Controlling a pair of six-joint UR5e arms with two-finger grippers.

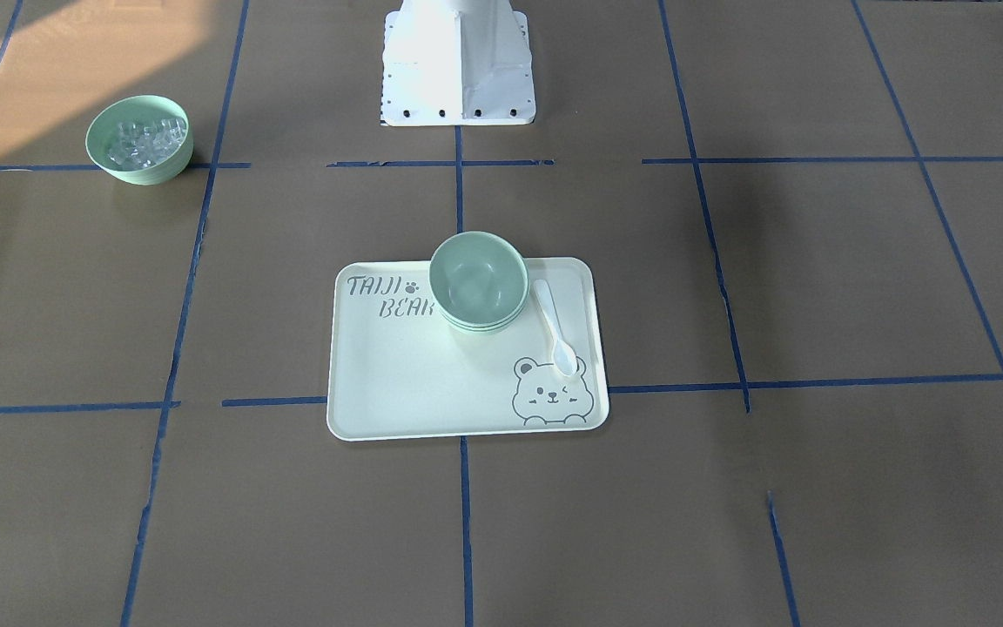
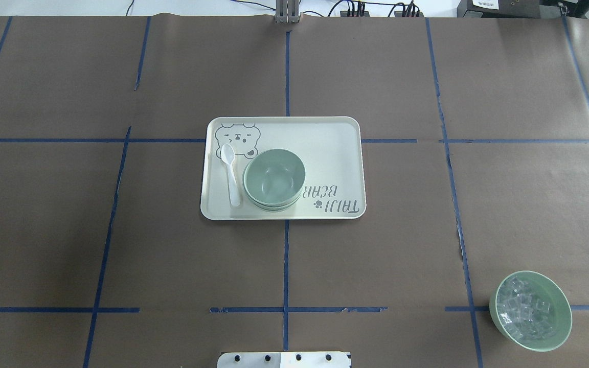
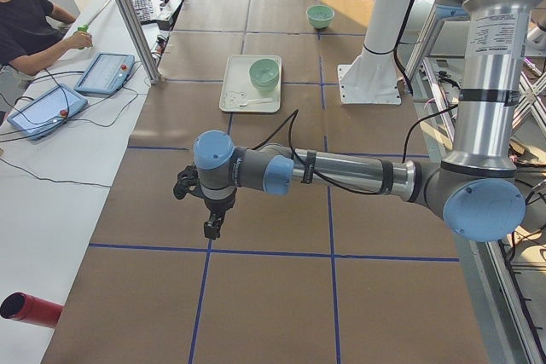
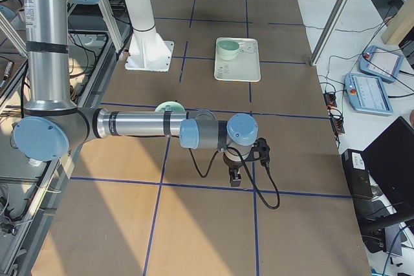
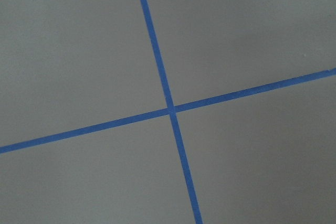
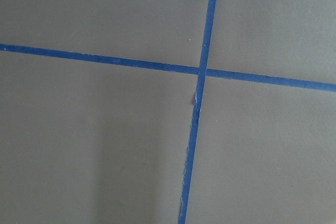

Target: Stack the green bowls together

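The green bowls (image 1: 477, 280) sit nested in one stack on the pale bear-printed tray (image 1: 414, 374); I see the rims of about three. The stack also shows in the overhead view (image 2: 274, 179) and, small, in both side views (image 3: 264, 73) (image 4: 228, 48). My left gripper (image 3: 210, 229) hangs over bare table far from the tray, towards the table's left end. My right gripper (image 4: 235, 178) hangs likewise towards the right end. Both show only in side views, so I cannot tell whether they are open. Both wrist views show only brown paper and blue tape.
A white spoon (image 1: 554, 326) lies on the tray beside the stack. A green bowl of clear cubes (image 2: 530, 311) stands near the robot's base (image 1: 458, 61), on its right. A person (image 3: 26, 19) sits at the table's left end with tablets.
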